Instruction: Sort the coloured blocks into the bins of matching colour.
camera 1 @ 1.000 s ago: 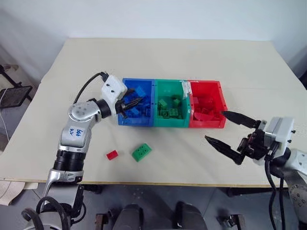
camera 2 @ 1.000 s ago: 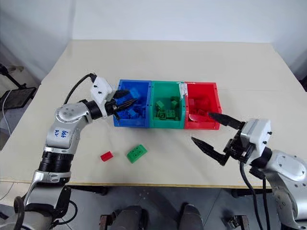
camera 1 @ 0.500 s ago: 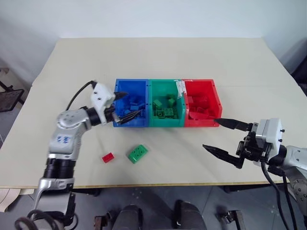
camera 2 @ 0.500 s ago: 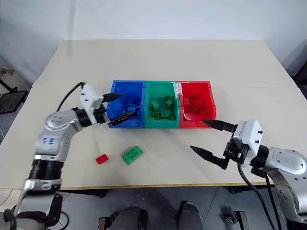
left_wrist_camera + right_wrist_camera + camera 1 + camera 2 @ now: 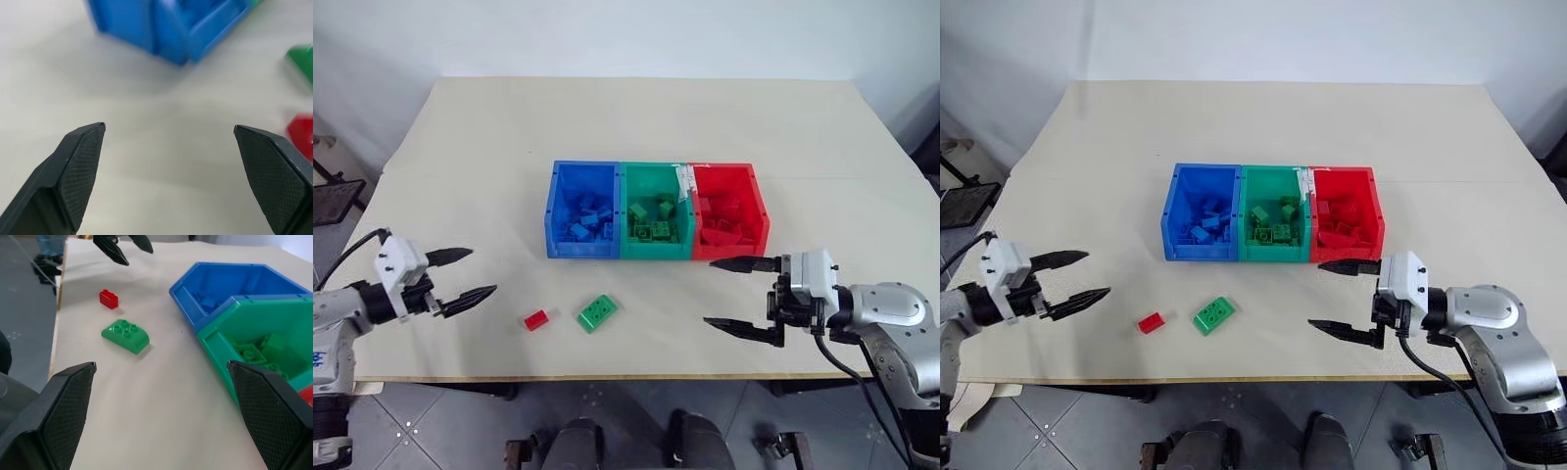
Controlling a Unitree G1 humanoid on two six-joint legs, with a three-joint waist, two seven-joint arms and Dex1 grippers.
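Both the left gripper (image 5: 460, 276) and right gripper (image 5: 740, 295) stood agape, empty; the green brick (image 5: 597, 312) looked light, rigid, best pinched across its flat sides

three joined bins (image 5: 656, 245), two loose bricks (image 5: 597, 312), two hands (image 5: 460, 276)

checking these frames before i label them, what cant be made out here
- Number of bricks in the blue bin, green bin and red bin: head views, they are piled and tiny.
- Red brick and green brick: left wrist view, blurred and cut by the edge.
- Red bin's contents: right wrist view, cut off at the edge beside the right pincer's finger.
- Writing on the white tape on the green bin's rim: too small.
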